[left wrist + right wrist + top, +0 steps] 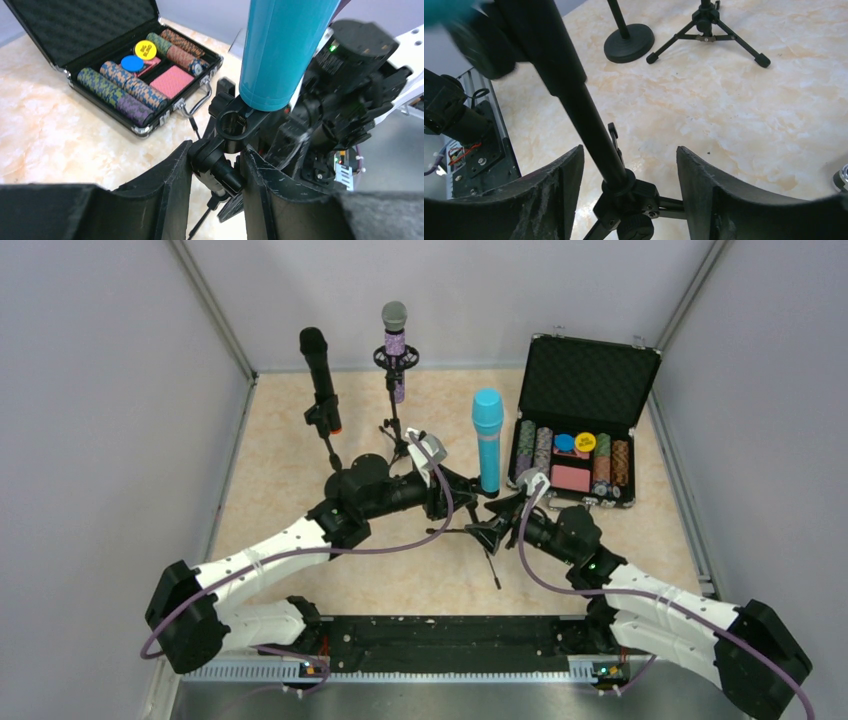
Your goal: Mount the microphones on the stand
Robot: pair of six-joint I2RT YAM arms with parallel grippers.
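Observation:
The cyan microphone stands upright with its lower end in the clip of the near stand. My left gripper is shut on the black joint just under that clip. My right gripper is open, its fingers on either side of this stand's pole above the tripod hub, with a gap on both sides. Further back, the black microphone and the purple glitter microphone sit upright on their own stands.
An open black case of poker chips lies at the right, close behind the cyan microphone. A round stand base and a tripod stand on the marble tabletop behind. Grey walls enclose the table.

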